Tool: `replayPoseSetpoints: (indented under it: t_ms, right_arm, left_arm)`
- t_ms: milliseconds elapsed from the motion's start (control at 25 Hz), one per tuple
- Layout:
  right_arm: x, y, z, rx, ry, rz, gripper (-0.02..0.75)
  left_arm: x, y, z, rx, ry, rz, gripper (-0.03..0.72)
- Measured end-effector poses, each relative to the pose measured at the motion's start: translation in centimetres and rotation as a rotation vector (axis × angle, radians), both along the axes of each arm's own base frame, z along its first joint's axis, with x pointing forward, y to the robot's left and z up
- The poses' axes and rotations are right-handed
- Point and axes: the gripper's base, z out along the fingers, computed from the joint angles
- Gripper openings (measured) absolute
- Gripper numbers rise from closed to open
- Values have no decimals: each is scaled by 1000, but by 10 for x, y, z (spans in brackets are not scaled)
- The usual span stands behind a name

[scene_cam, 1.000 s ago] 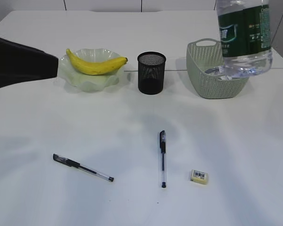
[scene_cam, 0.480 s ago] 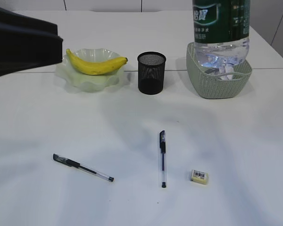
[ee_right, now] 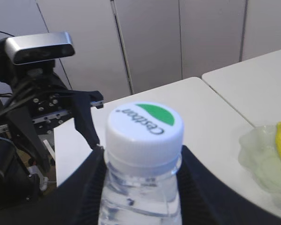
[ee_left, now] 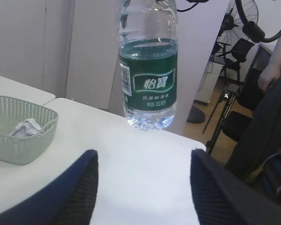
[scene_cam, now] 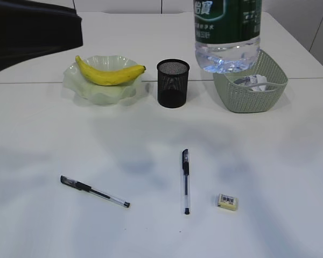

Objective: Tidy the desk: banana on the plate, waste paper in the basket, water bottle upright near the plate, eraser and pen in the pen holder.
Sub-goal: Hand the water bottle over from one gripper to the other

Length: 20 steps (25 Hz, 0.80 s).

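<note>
Right end effector (ee_right: 143, 187) clamping water bottle (scene_cam: 227, 35) aloft, above basket (scene_cam: 269, 91) rim

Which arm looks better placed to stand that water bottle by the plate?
The right. Its tool already grips the water bottle by the neck, upright above the table. The left tool is open, empty and raised beside the plate.

Our left gripper (ee_left: 143, 187) shows two broad fingers (ee_left: 75, 192), dark navy-black with a fine pebbled texture and rounded tops. Our right gripper (ee_right: 143, 187) has the same dark, matte, softly curved fingers (ee_right: 82, 187). In the exterior view the left arm (scene_cam: 32, 32) is a smooth black bulk.
</note>
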Motion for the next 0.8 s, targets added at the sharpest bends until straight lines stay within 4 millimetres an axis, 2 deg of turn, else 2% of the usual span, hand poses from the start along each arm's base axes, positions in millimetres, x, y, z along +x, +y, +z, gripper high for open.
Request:
replayPoseSetpoints:
  t_ms: [240, 520, 800]
  right_arm:
    - [-11, 23, 1, 3, -28, 96, 314]
    - [-27, 50, 1, 3, -62, 211, 314]
    - [-23, 74, -7, 46, -66, 274, 314]
  left_arm:
    - [9, -3, -7, -31, 20, -33, 487]
    - [8, -4, -1, -40, -16, -57, 498]
    - [6, -5, 1, -49, -27, -75, 500]
